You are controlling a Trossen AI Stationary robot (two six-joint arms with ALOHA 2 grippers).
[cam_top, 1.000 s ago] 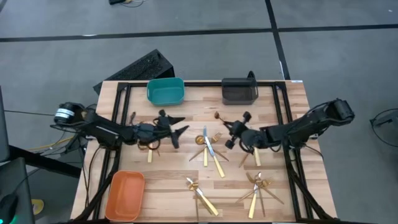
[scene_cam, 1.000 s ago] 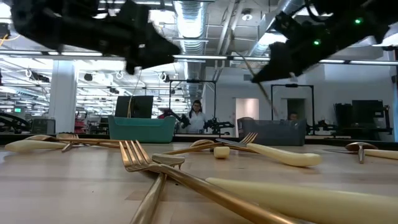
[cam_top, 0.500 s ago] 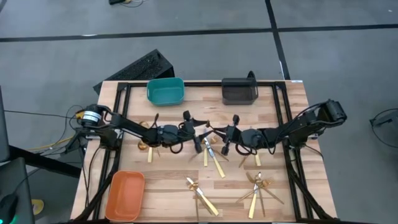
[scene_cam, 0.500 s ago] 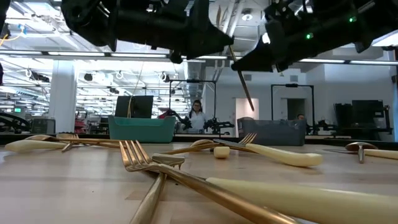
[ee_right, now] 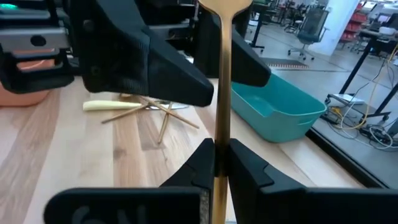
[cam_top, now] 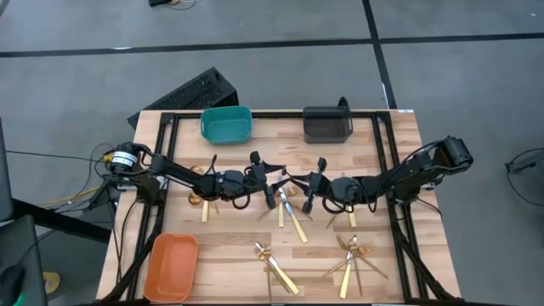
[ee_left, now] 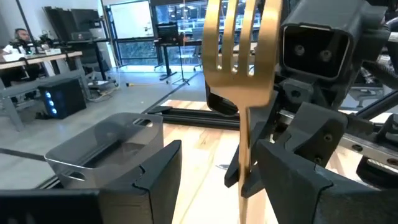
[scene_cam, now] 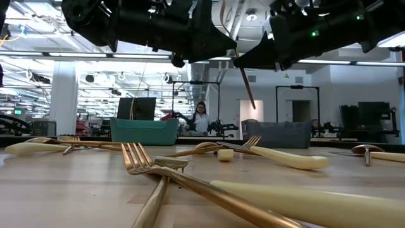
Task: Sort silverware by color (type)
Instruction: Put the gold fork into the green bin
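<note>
My right gripper (cam_top: 299, 183) hovers over the table's middle, shut on a gold fork (ee_left: 242, 43). My left gripper (cam_top: 274, 180) faces it from the left and is open. Its two fingers (ee_left: 292, 180) stand on either side of the fork's stem (ee_left: 244, 155); I cannot tell whether one of them touches it. In the low view both grippers hang high above the board, and a slim end of the fork (scene_cam: 247, 88) slants down below them. More gold silverware (cam_top: 285, 208) lies in small heaps on the wood. My right gripper pinches the fork's slim gold stem (ee_right: 219, 134) between its two fingers (ee_right: 249, 168). It comes level from the table's right. The fork is lifted clear of the table, and its far part runs on between my left gripper's open fingers.
The teal bin (cam_top: 226, 124) and the dark grey bin (cam_top: 328, 124) stand at the far edge, and the orange bin (cam_top: 172, 266) sits at the near left corner. Heaps of cutlery lie at left (cam_top: 204, 197), near centre (cam_top: 274, 263) and near right (cam_top: 353, 255).
My left gripper has moved toward the table's right, away from the left heap, until its open fingers stand around the fork. My right gripper has carried the fork a little toward the left. Both have kept nearly still over the last half second.
</note>
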